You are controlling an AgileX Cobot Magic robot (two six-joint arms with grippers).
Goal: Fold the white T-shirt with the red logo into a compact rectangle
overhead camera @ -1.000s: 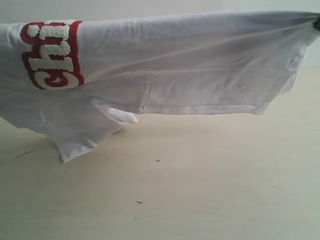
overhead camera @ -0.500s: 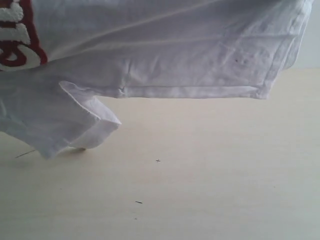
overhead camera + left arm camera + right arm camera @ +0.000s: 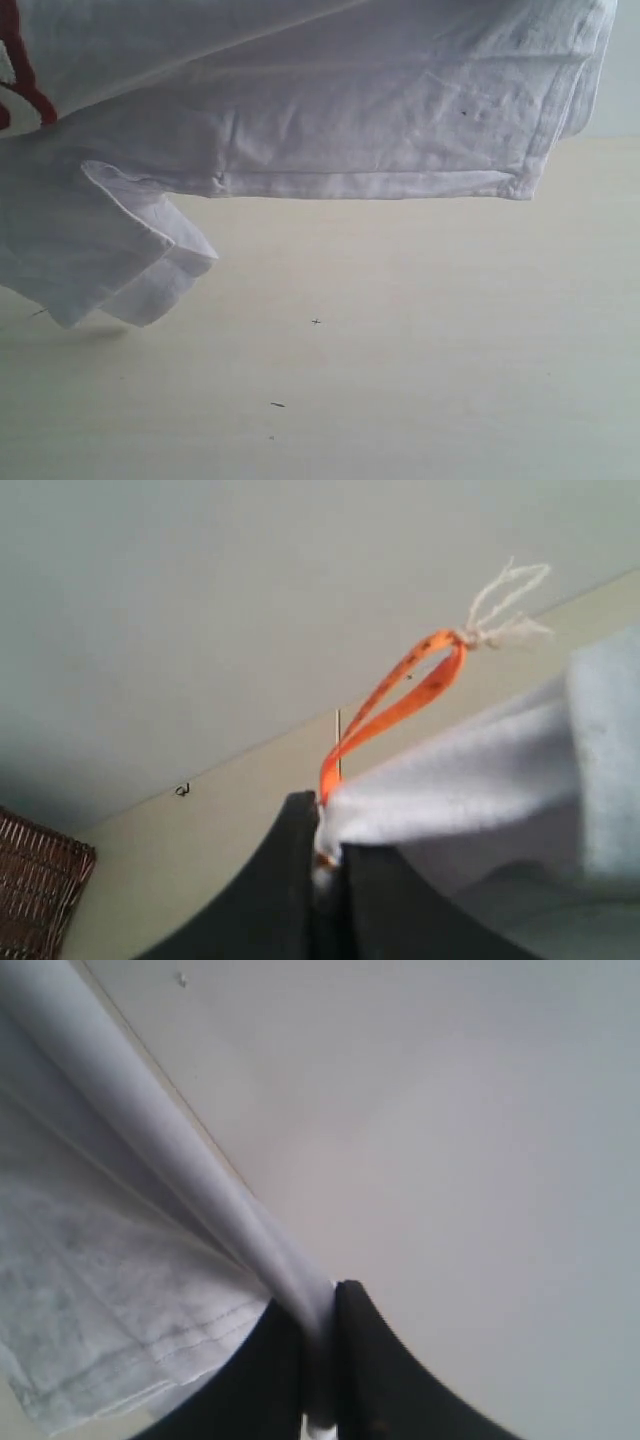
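Observation:
The white T-shirt (image 3: 330, 110) hangs stretched across the top of the exterior view, its hem running level above the table and one sleeve (image 3: 120, 260) drooping at the left. Only a sliver of the red logo (image 3: 22, 80) shows at the upper left edge. Both grippers are out of the exterior view. In the left wrist view my left gripper (image 3: 327, 825) is shut on the white T-shirt (image 3: 480, 780) at the collar, beside the orange neck tag (image 3: 395, 705). In the right wrist view my right gripper (image 3: 322, 1305) is shut on a taut edge of the white T-shirt (image 3: 120, 1230).
The pale wooden table (image 3: 400, 360) lies below the hanging cloth, with small dark specks (image 3: 277, 404) on it. A brown wicker basket (image 3: 35, 900) shows at the edge of the left wrist view. A plain wall is behind.
The shirt has risen and shifted left: the red logo has slid almost out of view, the hem sits higher, and the drooping sleeve still hangs low over the table.

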